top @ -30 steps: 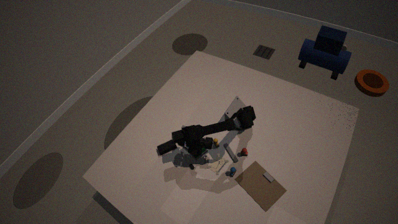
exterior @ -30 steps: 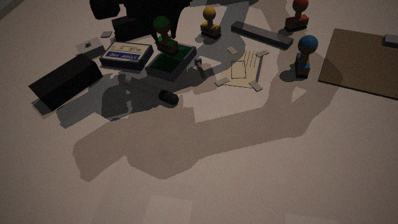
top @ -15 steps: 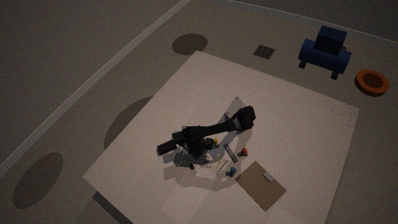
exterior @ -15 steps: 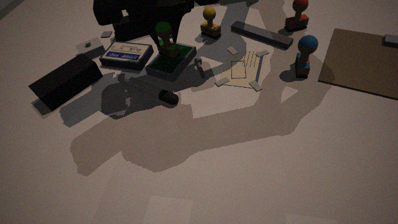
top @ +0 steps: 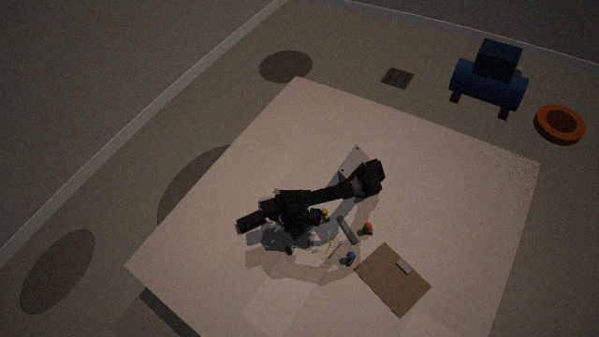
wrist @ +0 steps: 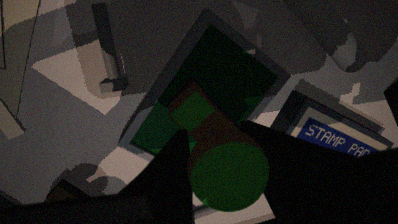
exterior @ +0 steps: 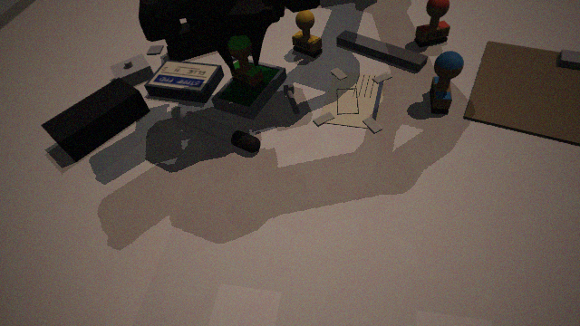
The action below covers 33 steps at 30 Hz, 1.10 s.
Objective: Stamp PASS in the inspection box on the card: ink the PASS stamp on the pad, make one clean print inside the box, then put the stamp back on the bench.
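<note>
My gripper (exterior: 245, 66) (wrist: 214, 133) is shut on the green-knobbed stamp (exterior: 239, 43) (wrist: 230, 175), with a finger on each side of its brown handle. The stamp's base is over the open green ink pad (exterior: 236, 94) (wrist: 235, 60), at or just above its surface; contact cannot be made out. Its lettering is hidden. The cream card (exterior: 366, 110) (top: 328, 249) (wrist: 20, 50) lies right of the pad in the exterior view, with weights at its corners. The outlined box (exterior: 348, 89) on it shows no print.
A yellow stamp (exterior: 307, 42), red stamp (exterior: 432, 33) and blue stamp (exterior: 448, 65) stand around the card. A grey bar (exterior: 381, 51) lies behind it. A lidded stamp pad (exterior: 183, 81) (wrist: 340, 137) and black block (exterior: 97, 119) lie left. A brown board (top: 392, 285) lies right.
</note>
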Motion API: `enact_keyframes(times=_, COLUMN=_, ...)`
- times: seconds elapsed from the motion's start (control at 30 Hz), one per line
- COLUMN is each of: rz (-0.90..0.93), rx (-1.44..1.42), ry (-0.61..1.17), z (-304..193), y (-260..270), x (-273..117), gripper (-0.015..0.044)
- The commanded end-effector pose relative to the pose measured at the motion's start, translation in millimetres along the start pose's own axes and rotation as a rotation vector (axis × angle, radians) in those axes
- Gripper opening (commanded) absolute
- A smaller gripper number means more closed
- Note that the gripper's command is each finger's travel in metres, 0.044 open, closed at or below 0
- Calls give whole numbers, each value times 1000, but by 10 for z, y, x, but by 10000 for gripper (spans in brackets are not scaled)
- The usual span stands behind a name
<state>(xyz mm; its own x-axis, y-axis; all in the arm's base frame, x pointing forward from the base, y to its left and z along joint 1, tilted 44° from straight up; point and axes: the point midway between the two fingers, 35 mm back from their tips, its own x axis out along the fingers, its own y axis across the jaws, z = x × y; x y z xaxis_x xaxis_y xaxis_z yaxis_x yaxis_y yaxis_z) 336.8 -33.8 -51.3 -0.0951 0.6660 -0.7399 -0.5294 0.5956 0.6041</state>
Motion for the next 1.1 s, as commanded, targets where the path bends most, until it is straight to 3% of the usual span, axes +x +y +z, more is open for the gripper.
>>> enact_keyframes(times=0.0, rz=3, rx=2, ry=-5, z=7, y=4, x=14, gripper=0)
enact_keyframes(times=1.07, rz=3, rx=2, ry=-5, z=7, y=5, x=45, gripper=0)
